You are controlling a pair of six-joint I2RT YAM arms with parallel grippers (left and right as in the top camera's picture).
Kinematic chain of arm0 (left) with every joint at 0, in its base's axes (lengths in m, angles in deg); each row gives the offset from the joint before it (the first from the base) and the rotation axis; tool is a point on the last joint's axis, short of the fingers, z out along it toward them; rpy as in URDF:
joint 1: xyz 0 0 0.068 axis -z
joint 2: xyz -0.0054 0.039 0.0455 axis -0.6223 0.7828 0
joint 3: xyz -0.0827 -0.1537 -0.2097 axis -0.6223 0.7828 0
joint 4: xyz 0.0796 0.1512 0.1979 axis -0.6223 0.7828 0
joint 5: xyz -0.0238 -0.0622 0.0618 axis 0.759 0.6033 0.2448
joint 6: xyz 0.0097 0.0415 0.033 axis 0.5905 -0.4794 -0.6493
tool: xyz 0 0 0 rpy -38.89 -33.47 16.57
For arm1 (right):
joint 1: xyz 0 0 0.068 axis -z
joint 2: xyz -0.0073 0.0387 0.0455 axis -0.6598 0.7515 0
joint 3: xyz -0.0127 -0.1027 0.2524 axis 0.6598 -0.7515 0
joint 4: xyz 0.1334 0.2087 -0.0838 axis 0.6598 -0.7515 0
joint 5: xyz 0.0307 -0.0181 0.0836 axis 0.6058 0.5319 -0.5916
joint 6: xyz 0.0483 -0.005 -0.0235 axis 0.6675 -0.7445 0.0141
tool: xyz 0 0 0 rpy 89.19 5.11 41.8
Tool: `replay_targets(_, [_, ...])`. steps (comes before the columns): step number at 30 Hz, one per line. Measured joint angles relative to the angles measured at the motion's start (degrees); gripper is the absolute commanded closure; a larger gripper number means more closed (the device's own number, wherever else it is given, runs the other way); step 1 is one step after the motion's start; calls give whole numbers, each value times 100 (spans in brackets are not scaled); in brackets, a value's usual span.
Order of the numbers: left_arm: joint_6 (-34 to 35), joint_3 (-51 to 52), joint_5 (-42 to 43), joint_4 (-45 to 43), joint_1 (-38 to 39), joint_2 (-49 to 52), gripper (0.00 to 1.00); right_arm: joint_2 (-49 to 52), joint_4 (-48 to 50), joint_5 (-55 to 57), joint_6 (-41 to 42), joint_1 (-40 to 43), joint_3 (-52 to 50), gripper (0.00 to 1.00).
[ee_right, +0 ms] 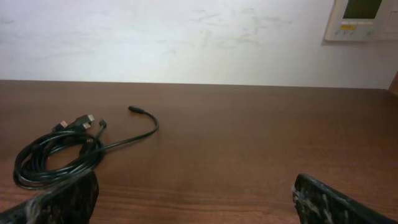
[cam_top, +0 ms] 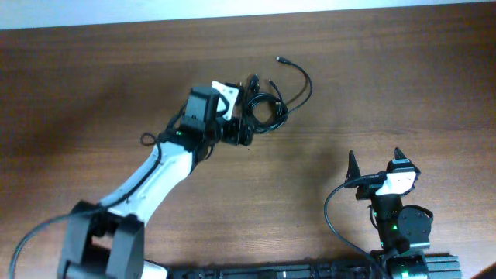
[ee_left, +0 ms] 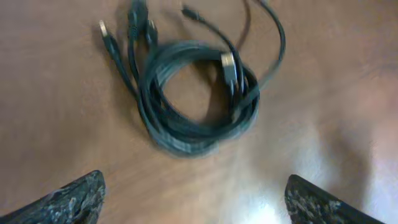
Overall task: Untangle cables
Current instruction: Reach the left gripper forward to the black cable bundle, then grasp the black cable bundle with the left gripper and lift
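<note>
The cables (cam_top: 270,105) are thin black cords wound together in one coil on the wooden table, with several plug ends sticking out and one loose end curving off to the far right (cam_top: 298,74). In the left wrist view the coil (ee_left: 193,99) lies just ahead of my left gripper (ee_left: 196,202), which is open and empty. In the overhead view my left gripper (cam_top: 246,124) hovers at the coil's left side. My right gripper (cam_top: 376,164) is open and empty, well away near the front right. The right wrist view shows the coil (ee_right: 59,158) at far left, ahead of the open fingers (ee_right: 196,202).
The wooden table (cam_top: 403,93) ends at a white wall along the far edge. A wall control panel (ee_right: 362,18) hangs at the upper right of the right wrist view. Thicker black wires (cam_top: 333,213) run along the right arm's base.
</note>
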Motion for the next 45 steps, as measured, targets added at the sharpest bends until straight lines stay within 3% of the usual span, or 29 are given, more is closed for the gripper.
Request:
replay_targets(8, [155,-415,-761,-669,92,1224,16,0,0,0,0,0,0,1])
replay_targets(11, [164,-417,-798,-782,153,1532,47,0,0,-2,2,0,0,1])
replay_targets(15, [219,-422,-815,-782,317,1674,54,0,0,-2,0,0,0,2])
replay_targets(21, [260,-487,-822,-673,330,1797,97,0,0,-2,2,0,0,1])
replay_targets(22, [258,-492,-835,-671,328,1797,100,0,0,0,2,0,0,1])
replay_targets(26, [258,-538,-839,-323,328,1722,100,0,0,-2,0,0,0,1])
replay_targets(34, [256,-511,-835,2260,328,474,100,0,0,0,2,0,0,2])
replay_targets(42, [286,-496,-581,1792,330,-765,100,0,0,0,-2,0,0,1])
replay_targets(45, [310,-496,-960,1797,339,-1019,100,0,0,-2,4,0,0,1])
